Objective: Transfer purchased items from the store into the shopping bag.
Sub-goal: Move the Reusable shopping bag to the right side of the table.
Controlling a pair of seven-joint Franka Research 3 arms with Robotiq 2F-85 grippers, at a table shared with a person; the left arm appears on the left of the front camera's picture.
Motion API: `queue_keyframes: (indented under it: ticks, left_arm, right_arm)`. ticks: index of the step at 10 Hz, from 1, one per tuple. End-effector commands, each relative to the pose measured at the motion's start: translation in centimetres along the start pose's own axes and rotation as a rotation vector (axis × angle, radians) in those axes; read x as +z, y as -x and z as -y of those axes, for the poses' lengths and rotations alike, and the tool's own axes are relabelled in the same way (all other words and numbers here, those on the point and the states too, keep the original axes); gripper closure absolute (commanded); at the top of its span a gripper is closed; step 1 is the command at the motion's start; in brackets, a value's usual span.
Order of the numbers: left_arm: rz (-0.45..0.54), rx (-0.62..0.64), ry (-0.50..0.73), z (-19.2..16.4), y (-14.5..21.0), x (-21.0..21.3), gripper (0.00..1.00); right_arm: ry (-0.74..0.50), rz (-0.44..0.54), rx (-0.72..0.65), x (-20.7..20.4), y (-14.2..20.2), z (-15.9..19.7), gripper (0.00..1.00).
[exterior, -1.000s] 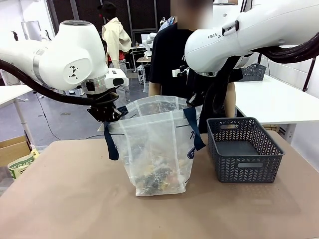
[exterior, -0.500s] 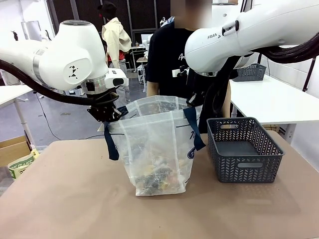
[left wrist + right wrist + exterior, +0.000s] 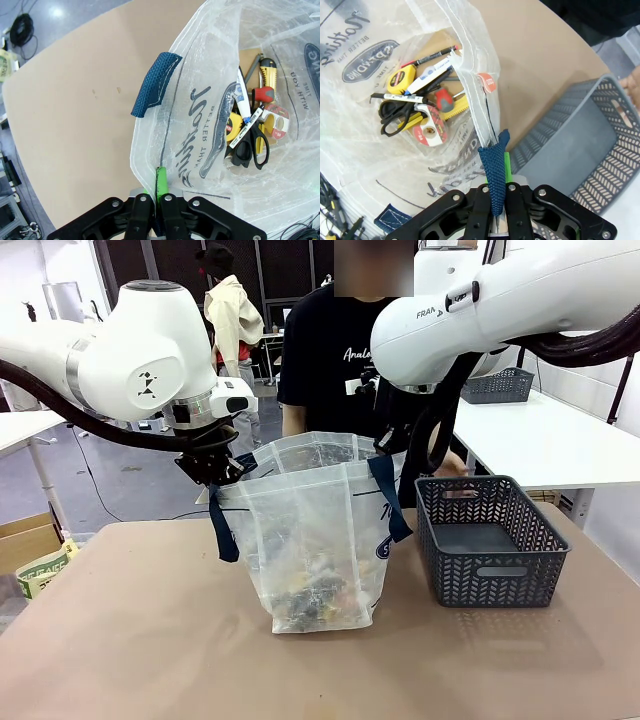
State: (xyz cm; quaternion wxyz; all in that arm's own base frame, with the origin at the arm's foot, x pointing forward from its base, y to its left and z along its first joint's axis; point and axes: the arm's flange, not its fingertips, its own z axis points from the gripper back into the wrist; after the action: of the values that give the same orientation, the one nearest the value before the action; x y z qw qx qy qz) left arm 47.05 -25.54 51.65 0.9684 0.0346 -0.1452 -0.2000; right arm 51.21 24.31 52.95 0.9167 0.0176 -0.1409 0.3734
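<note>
My left gripper (image 3: pixel 159 192) and right gripper (image 3: pixel 499 175) pinch opposite rims of the bag (image 3: pixel 315 530), mid-table, left of the basket (image 3: pixel 490 540). The film is thin and floppy, and the items (image 3: pixel 315 602) weigh down the bottom. I judge the straps (image 3: pixel 155 85) a surer hold.

I'm watching the shopping bag (image 3: pixel 315 540) standing upright and open on the desk (image 3: pixel 130 640).
Translucent with navy handles, it's holding the purchased items (image 3: pixel 252 132) heaped at its bottom: black scissors (image 3: pixel 252 149), yellow tape measure (image 3: pixel 232 125), markers (image 3: pixel 253 117).

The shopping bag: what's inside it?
Inside the shopping bag: black scissors, a yellow tape measure, a marker, a red-handled screwdriver, a yellow utility knife and tape rolls. Anything under that pile is covered.
</note>
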Motion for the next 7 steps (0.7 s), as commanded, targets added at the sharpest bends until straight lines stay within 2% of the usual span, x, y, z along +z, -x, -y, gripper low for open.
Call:
queue_keyframes:
  ticks: [1, 7]
  left_arm:
    - [0.001, 0.004, -0.002, -0.30, -0.01, 0.07, 1.00]
    - [0.001, 0.004, -0.002, -0.30, -0.01, 0.07, 1.00]
  right_arm:
    - [0.002, 0.003, -0.001, 0.10, 0.03, 0.10, 1.00]
    - [0.002, 0.003, -0.001, 0.10, 0.03, 0.10, 1.00]
